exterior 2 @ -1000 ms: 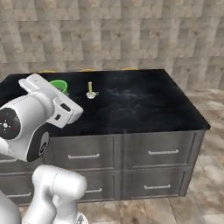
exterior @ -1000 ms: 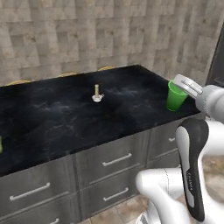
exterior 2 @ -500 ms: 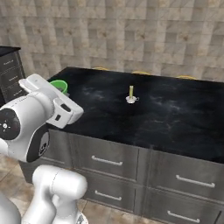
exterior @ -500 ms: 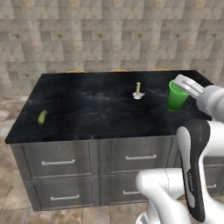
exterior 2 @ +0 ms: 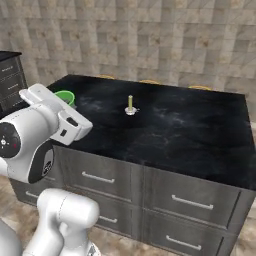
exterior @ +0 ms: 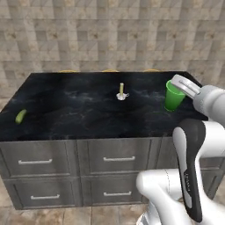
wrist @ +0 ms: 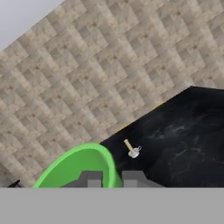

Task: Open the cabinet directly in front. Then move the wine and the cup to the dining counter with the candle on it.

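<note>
the gripper [wrist: 109, 178] was pinched tight on the rim of the green cup [exterior: 174, 96], holding it up in front of the dining counter [exterior: 79, 114], with the candle [exterior: 121, 92] standing mid-counter toward the back edge.

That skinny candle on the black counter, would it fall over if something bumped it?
Probably, if hit high up. The candle is a thin upright stick, so a knock near its top would likely tip it. Its saucer-like holder is wider and sits flat on the counter, so a low push may just slide it on that smooth-looking top.
</note>
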Controlling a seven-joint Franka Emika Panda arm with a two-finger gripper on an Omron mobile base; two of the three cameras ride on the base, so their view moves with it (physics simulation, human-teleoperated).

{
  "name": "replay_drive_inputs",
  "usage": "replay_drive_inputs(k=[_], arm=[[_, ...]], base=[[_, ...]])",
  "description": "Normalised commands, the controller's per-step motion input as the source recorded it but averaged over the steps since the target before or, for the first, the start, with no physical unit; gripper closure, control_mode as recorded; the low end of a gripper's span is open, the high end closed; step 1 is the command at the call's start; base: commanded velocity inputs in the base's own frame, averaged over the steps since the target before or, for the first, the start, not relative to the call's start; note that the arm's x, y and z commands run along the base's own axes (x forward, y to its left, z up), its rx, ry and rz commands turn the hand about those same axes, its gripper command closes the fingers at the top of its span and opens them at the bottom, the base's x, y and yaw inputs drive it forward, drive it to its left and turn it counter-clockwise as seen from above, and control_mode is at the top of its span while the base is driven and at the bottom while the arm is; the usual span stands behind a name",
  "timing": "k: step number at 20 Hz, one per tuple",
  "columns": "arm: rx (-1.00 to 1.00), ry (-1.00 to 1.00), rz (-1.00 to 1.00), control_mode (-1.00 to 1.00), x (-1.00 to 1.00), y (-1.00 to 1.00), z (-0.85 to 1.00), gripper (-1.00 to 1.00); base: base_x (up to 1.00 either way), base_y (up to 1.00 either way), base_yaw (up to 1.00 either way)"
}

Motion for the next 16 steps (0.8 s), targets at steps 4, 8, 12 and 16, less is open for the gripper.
replay_drive_inputs(k=[4,8,12,16], arm=[[0.0,0.0,0.0,1.0,0.0,0.0,0.0,1.0],[0.0,0.0,0.0,1.0,0.0,0.0,0.0,1.0],[0.0,0.0,0.0,1.0,0.0,0.0,0.0,1.0],[0.0,0.0,0.0,1.0,0.0,0.0,0.0,1.0]], base=[[0.0,-0.89,0.11],[0.24,-0.17,0.01],[0.73,-0.34,0.0],[0.88,-0.34,0.0]])
